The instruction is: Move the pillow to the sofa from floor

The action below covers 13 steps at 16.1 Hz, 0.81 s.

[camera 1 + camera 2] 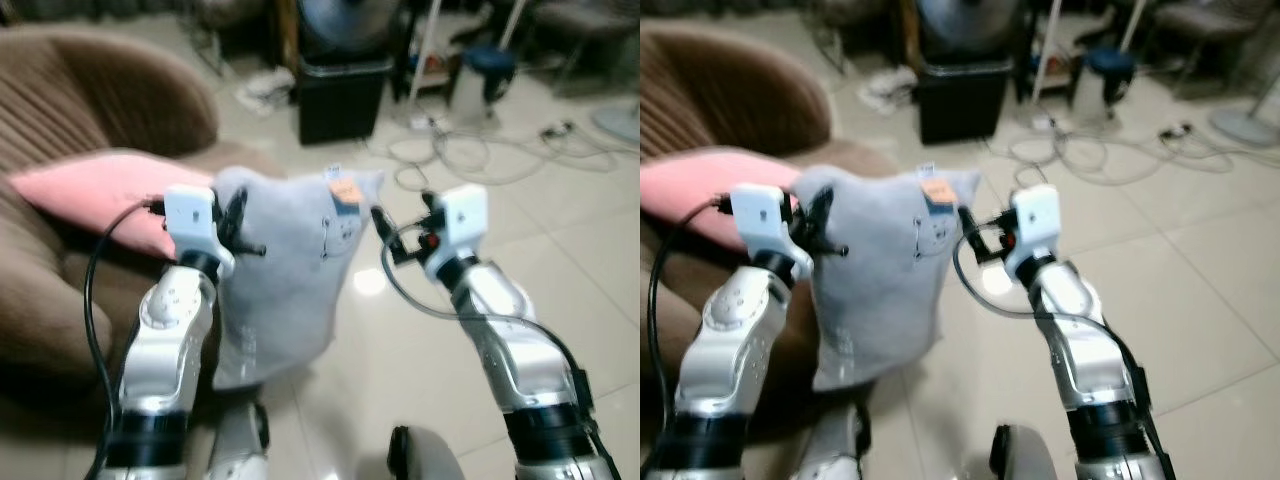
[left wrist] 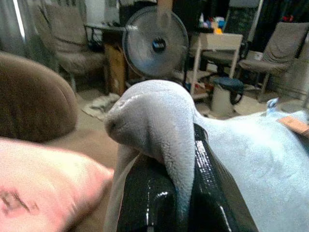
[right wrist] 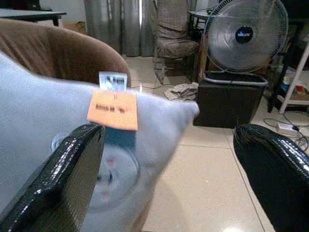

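Grey pillow hangs off the floor, upright, held up in front of the robot between its two arms. Top edge roughly level with the grippers; lower corner sags down toward the robot's body. An orange tag and a small white label sit at its upper edge, near the right-hand corner.

Left gripper: fingers clamped together on the pillow's upper left corner. In the left wrist view the plush fabric bunches up and folds over the glossy black fingers, pinched between them.

Right gripper: fingers spread wide apart, holding nothing. It sits just beside the pillow's upper right corner. In the right wrist view one finger lies in front of the pillow's face, the other stands well clear over open floor; whether the near finger touches the fabric cannot be told.

Brown sofa stands to the robot's left, rounded back and seat visible. A pink cushion lies on its seat, just behind and beside the left gripper. The grey pillow hangs at the sofa's front edge, partly overlapping it in the head views; it does not rest on the seat.

Pale tiled floor stretches to the right. Farther off: a standing fan atop a black box, loose dark grey cables on the tiles, chairs and a white shelf unit in the background.
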{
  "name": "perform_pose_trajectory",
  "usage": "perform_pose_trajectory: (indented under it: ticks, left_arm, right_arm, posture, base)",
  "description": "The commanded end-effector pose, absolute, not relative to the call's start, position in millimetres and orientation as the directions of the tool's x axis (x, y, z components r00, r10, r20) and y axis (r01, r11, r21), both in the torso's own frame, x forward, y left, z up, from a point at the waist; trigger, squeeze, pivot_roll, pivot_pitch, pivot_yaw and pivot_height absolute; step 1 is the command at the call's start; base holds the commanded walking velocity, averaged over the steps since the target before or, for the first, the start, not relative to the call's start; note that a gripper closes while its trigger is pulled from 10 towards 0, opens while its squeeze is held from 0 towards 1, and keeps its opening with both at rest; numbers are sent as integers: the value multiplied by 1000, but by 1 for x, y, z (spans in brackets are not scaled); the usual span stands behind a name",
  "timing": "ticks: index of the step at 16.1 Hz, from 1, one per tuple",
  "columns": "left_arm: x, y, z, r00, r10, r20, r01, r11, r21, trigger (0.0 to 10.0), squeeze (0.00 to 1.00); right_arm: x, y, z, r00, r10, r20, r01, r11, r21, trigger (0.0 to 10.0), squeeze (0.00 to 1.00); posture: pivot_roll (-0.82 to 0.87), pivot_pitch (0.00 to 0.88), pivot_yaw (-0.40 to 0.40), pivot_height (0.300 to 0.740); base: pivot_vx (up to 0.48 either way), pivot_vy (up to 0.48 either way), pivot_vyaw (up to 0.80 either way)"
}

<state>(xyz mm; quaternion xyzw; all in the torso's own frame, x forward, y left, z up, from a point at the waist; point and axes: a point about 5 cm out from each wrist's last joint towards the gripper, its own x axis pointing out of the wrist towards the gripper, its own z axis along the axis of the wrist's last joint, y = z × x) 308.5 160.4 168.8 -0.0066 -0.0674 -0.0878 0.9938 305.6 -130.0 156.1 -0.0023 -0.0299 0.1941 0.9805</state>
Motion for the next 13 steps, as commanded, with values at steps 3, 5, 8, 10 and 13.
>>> perform_pose_trajectory:
  ticks: [3,5,8,10,13]
  left_arm:
    - [310,148,187,951,-212,227,217,976,4,10000,0]
    - [308,144,185,951,-217,222,226,974,-14,10000,0]
    - [304,144,179,953,-214,212,221,975,-7,10000,0]
    - [302,149,174,959,-205,194,209,978,0,10000,0]
    - [301,152,172,960,-208,185,208,978,21,10000,0]
  right_arm:
    - [303,-137,160,932,357,61,-356,934,-21,10000,0]
    - [305,-137,164,932,358,62,-357,934,-25,10000,0]
    - [307,-135,159,927,373,41,-372,928,-27,10000,0]
    - [309,-131,158,924,381,36,-381,925,-17,10000,0]
    - [308,-129,154,925,379,26,-378,925,-17,10000,0]
  posture:
    - [44,0,-7,708]
    - [58,0,-21,728]
    - [95,0,-42,740]
    - [115,0,-50,740]
    - [113,0,-44,740]
  base:
    - [0,0,0]
    - [0,0,0]
    - [0,0,0]
    - [0,0,0]
    - [0,0,0]
